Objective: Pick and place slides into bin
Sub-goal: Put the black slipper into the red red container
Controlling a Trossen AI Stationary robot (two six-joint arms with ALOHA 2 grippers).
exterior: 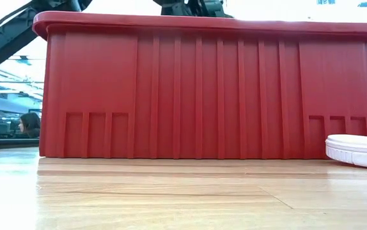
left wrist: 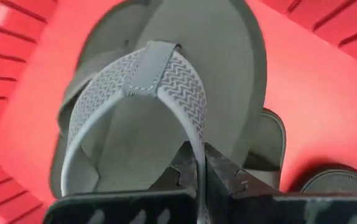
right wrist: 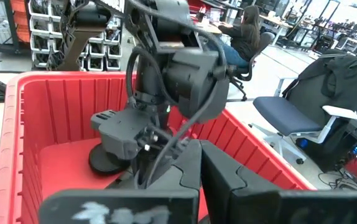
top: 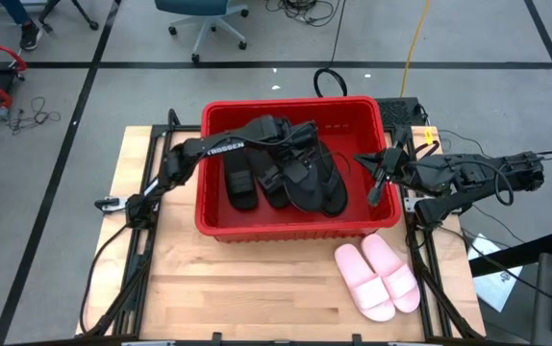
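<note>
Reads "TROSSEN" on the left arm (top: 220,147), reaching into the red bin (top: 295,228). Left gripper (left wrist: 201,174) pinched on a black flip-flop's strap (left wrist: 166,81) inside, among other black slides (top: 240,183). Right gripper (top: 376,183) at the bin's right rim; finger gap hard to judge. Pink slides (top: 380,276) on the table, cut off in low view.
</note>
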